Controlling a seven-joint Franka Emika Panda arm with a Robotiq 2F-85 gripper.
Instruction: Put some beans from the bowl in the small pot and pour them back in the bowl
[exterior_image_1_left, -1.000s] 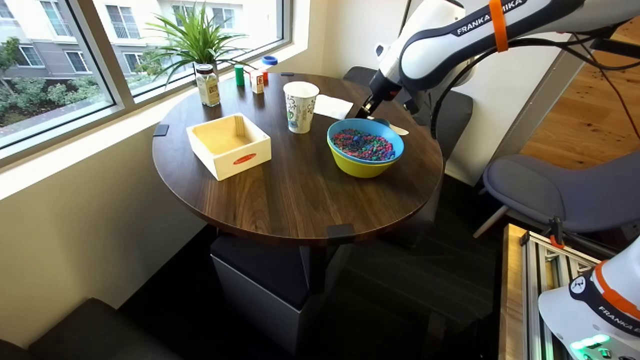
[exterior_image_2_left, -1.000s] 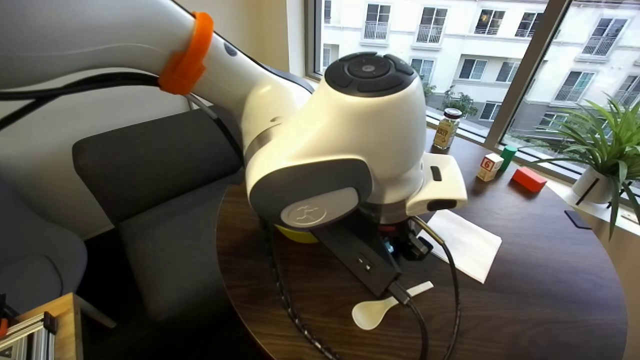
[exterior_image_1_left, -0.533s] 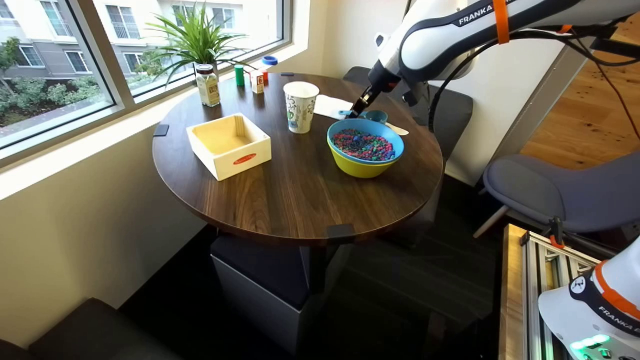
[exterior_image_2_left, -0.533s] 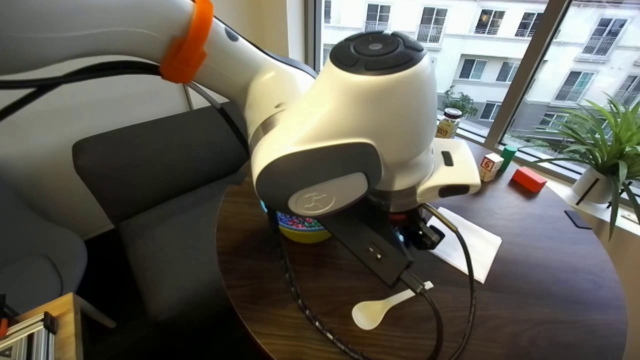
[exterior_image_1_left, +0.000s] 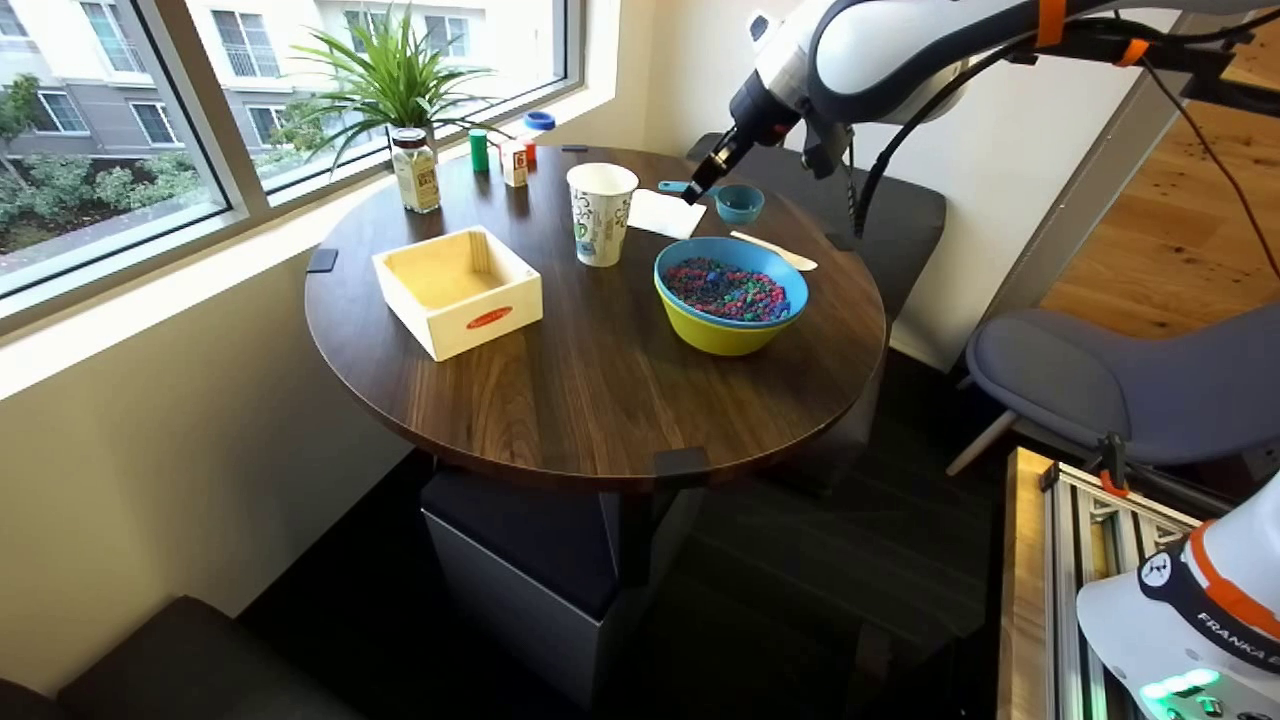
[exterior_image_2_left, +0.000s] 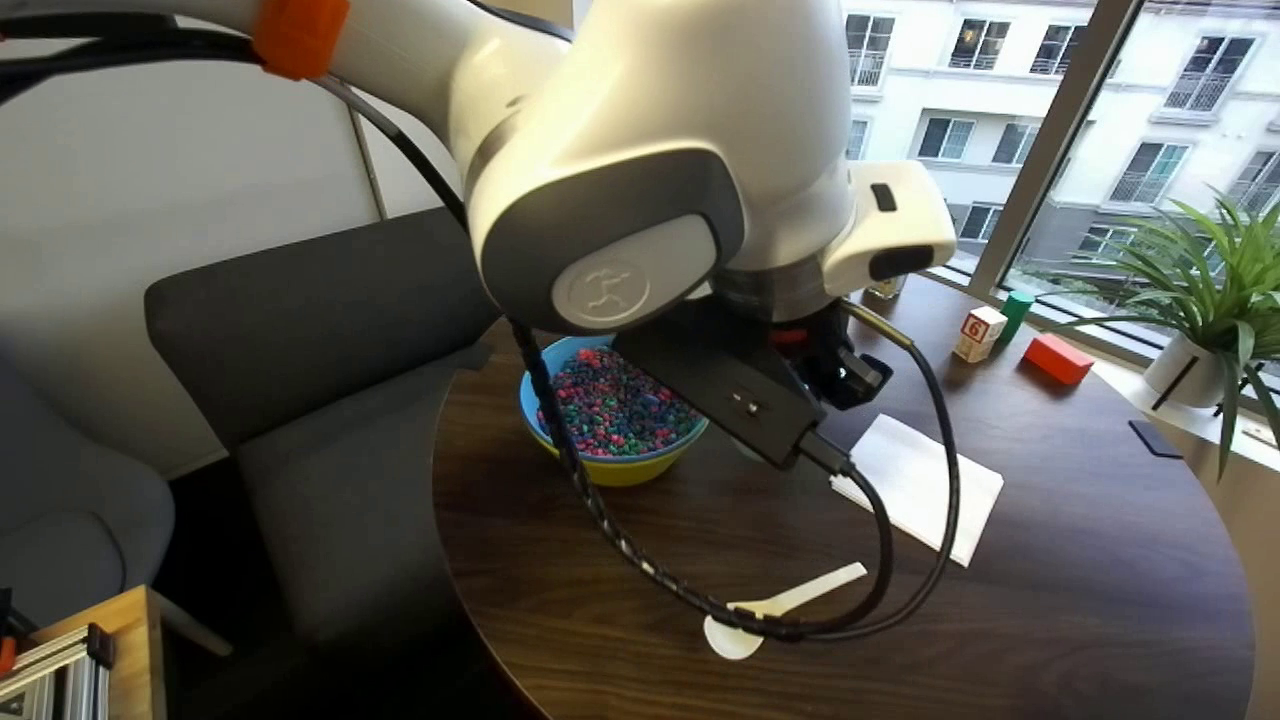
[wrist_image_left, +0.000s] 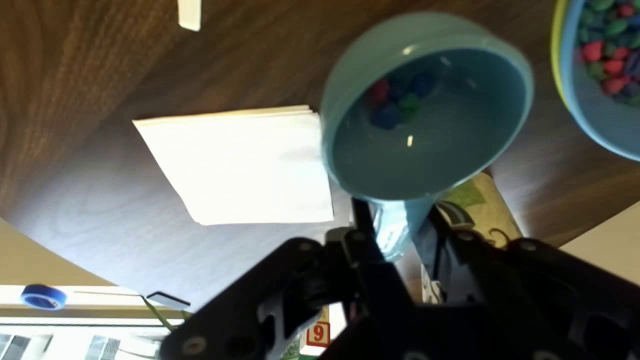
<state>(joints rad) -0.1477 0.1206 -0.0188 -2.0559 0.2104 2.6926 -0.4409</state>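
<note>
The small pot (exterior_image_1_left: 740, 204), teal blue with a short handle (exterior_image_1_left: 672, 186), hangs above the table behind the bowl. My gripper (exterior_image_1_left: 697, 190) is shut on that handle; in the wrist view the gripper (wrist_image_left: 397, 220) has a finger on either side of it. A few beans (wrist_image_left: 390, 105) lie inside the pot at one side, and the rest of its floor shows bare. The bowl (exterior_image_1_left: 728, 340), yellow-green outside and blue inside, stands on the table holding a heap of multicoloured beans (exterior_image_1_left: 725, 288). Its edge (wrist_image_left: 575, 100) appears at the right of the wrist view.
A white patterned cup (exterior_image_1_left: 600, 215), a square wooden tray (exterior_image_1_left: 490, 320) and a folded napkin (exterior_image_1_left: 668, 213) are on the table (exterior_image_1_left: 600, 400). A pale spoon (exterior_image_2_left: 740, 630) lies beside the bowl. A jar (exterior_image_1_left: 415, 170) and small blocks (exterior_image_2_left: 980, 333) stand near the window.
The gripper and pot have risen and drawn away from the bowl, so the pot shows clear of its rim. More of the bowl is uncovered by the arm. Bowl and cup have stayed put.
</note>
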